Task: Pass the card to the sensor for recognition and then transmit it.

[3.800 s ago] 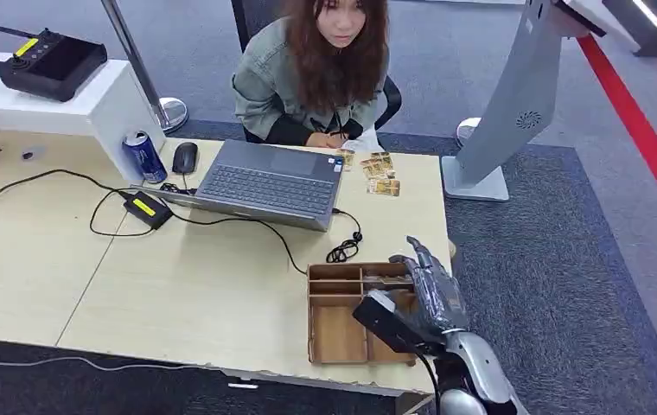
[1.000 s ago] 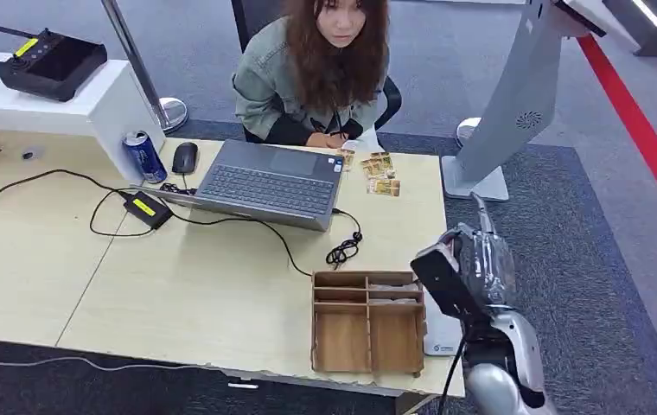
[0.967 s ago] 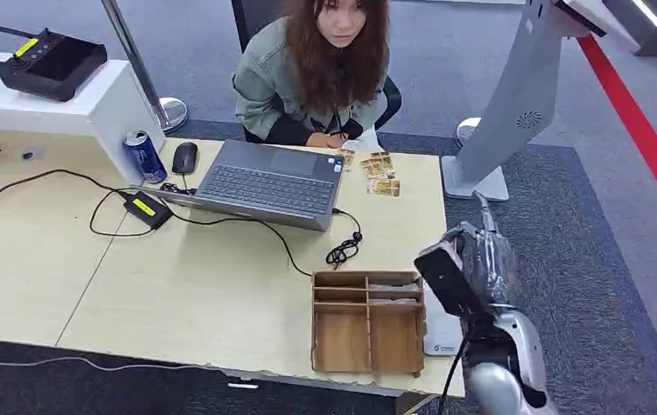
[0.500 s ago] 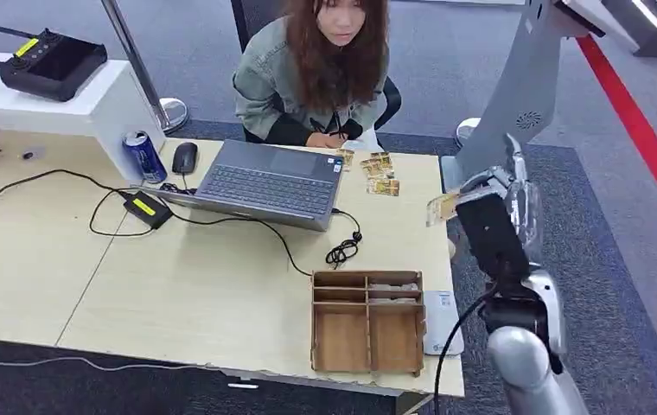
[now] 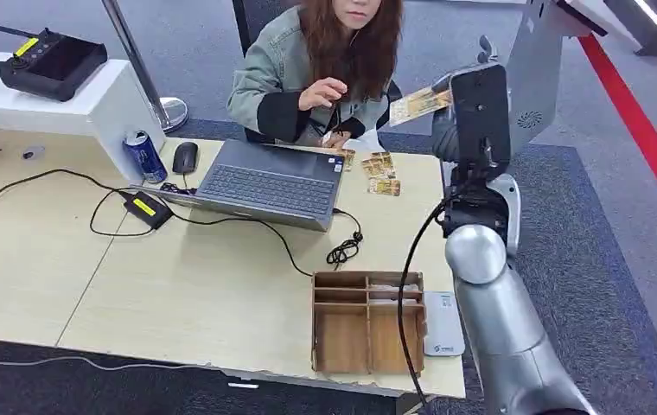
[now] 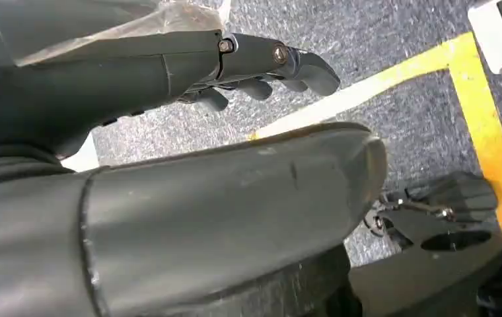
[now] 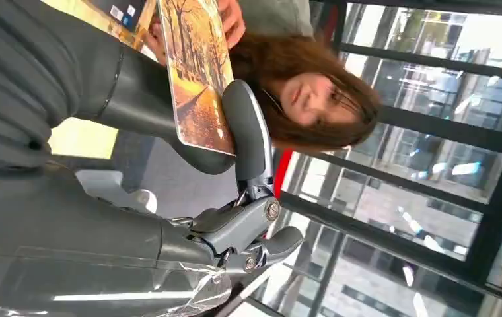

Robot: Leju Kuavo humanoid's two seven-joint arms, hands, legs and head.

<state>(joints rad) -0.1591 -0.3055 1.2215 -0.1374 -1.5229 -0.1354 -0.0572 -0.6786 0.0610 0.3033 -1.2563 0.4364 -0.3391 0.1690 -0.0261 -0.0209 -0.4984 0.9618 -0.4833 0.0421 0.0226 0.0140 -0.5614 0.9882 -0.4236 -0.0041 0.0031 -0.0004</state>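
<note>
the right hand [image 5: 472, 108] was raised high beyond the far right corner of the pale wooden table [image 5: 178, 277], pinching a thin rectangular card printed with a golden autumn-tree scene [image 5: 420, 105] between its thick grey thumb and darker fingers [image 7: 251, 148]; the card stuck out toward the seated person in a grey-green jacket [image 5: 308, 78], whose hand [image 5: 325, 92] was lifted near it but apart from it. the card looked light, flat and stiff, likely with a slick printed face, so it could slide or twist in a loose pinch; the grip sat along one edge, leaving most of the face free for the person to take at the opposite edge. the left hand [image 6: 261, 66] hung over grey carpet, fingers held out nearly straight with nothing in them. a small white flat sensor pad [image 5: 443, 323] lay beside the wooden compartment tray [image 5: 366, 322].
</note>
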